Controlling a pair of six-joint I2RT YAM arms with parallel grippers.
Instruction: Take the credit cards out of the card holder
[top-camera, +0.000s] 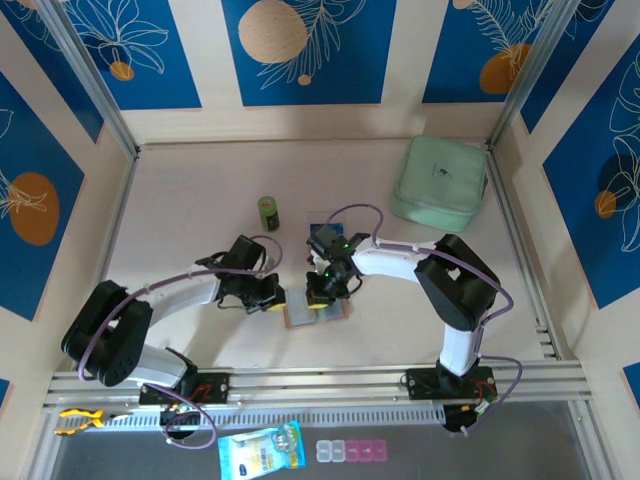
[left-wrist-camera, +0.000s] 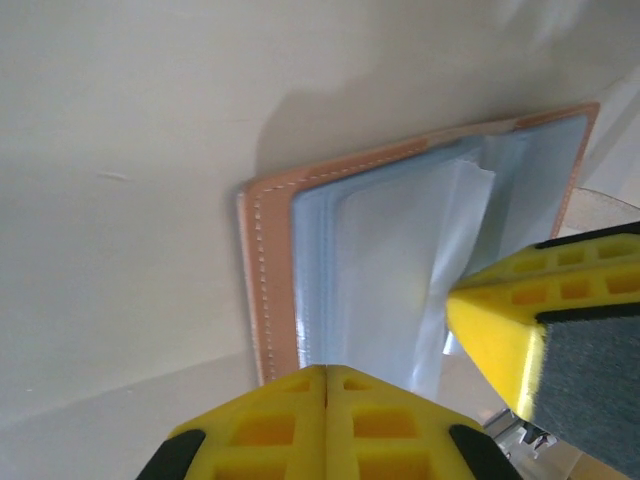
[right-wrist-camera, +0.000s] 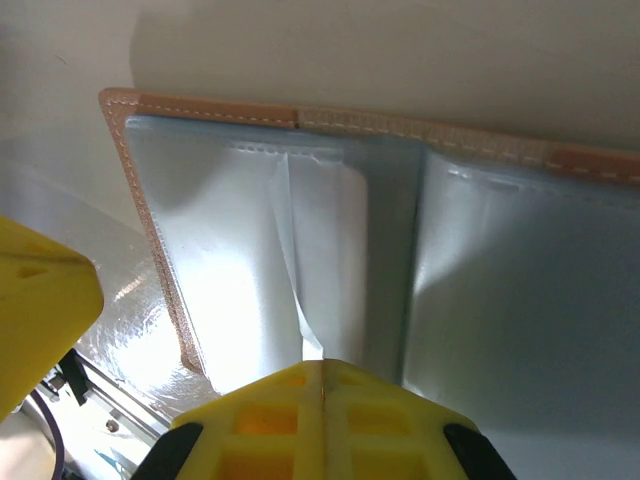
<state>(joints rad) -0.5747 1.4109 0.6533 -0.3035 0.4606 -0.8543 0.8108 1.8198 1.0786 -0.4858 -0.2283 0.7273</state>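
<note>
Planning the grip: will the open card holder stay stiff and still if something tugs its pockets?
Probably floppy: the card holder lies open, its thin clear sleeves wrinkled and bowed. Likely light, so it may slide on the smooth table unless pinned.

**Setting:** robotics laboratory test cell.

**Enclosure:** pale wood-look worktop (top-camera: 200, 220), boxed in by matching walls that carry blue printed panels (top-camera: 310, 50) with leaf and orange-disc motifs.

**Frame:** bare aluminium posts (top-camera: 90, 85) at the rear corners and slotted aluminium rails (top-camera: 320, 380) along the near edge.

**Equipment:** a left arm (top-camera: 150, 300) and a right arm (top-camera: 450, 280), white and black, are bolted to the rails. Purple cables (top-camera: 505, 300) loop along them. The left gripper (top-camera: 274, 298) and right gripper (top-camera: 320, 296) are yellow and lattice-moulded.

**Loose props:** a mint-green zip case (top-camera: 440, 180) and a small green can (top-camera: 268, 212) sit on the worktop. A blue-and-white plastic pouch and a pill organiser (top-camera: 350, 451) lie on the grey ledge in front.
</note>
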